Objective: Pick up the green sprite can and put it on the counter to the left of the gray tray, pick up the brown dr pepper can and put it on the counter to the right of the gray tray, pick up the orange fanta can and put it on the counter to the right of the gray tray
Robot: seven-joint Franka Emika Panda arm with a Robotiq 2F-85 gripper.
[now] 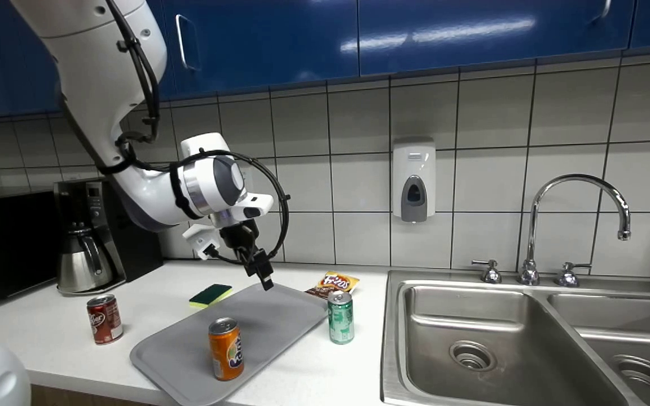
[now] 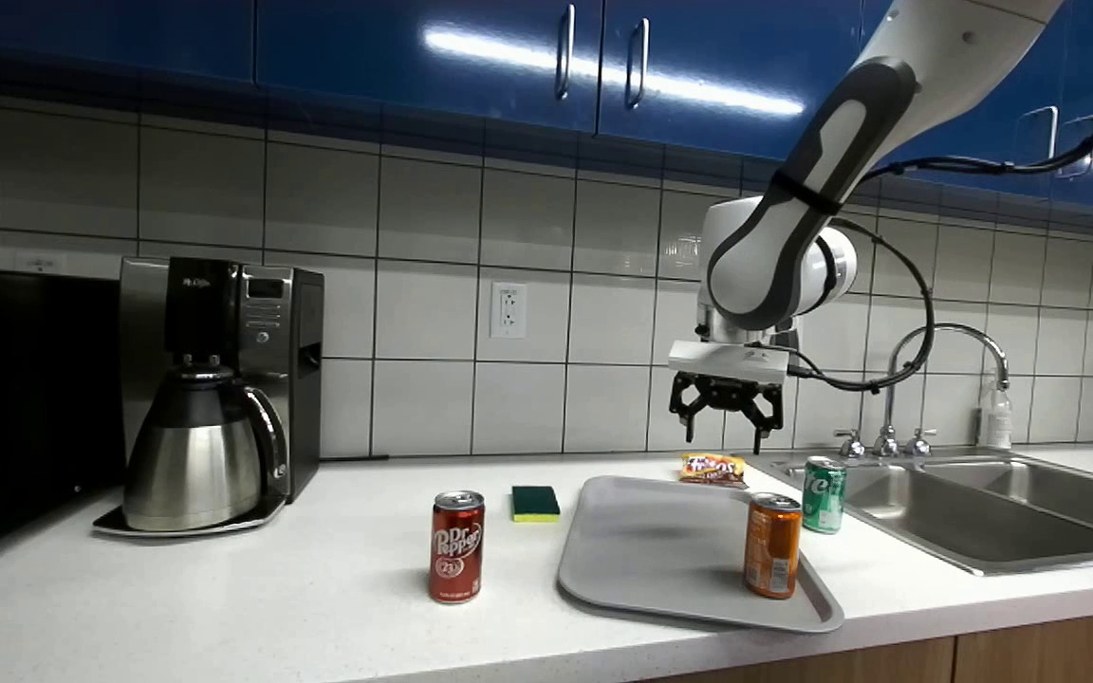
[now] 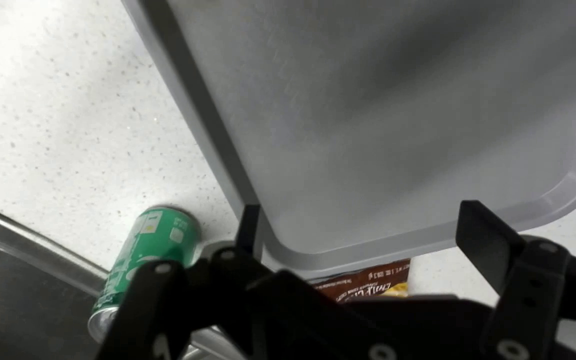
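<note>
The orange fanta can (image 1: 226, 349) (image 2: 772, 547) stands upright on the gray tray (image 1: 280, 310) (image 2: 646, 545) (image 3: 368, 125), near its front edge. The green sprite can (image 1: 341, 318) (image 2: 824, 495) (image 3: 155, 240) stands upright on the counter (image 1: 325, 372) (image 2: 319, 607) (image 3: 68, 125), between tray and sink. The brown dr pepper can (image 1: 105, 320) (image 2: 457, 547) stands upright on the counter at the tray's other side, apart from it. My gripper (image 1: 260, 276) (image 2: 724, 441) (image 3: 360, 212) is open and empty, above the tray's back part. The orange and brown cans are out of the wrist view.
A chip bag (image 1: 336, 282) (image 2: 713, 469) (image 3: 368, 280) lies at the tray's back edge. A green and yellow sponge (image 1: 210, 295) (image 2: 535, 504) lies beside the tray. A steel double sink (image 1: 471, 321) (image 2: 945, 512), a coffee maker (image 1: 91, 242) (image 2: 224, 398) and blue wall cabinets (image 1: 268, 39) flank the area.
</note>
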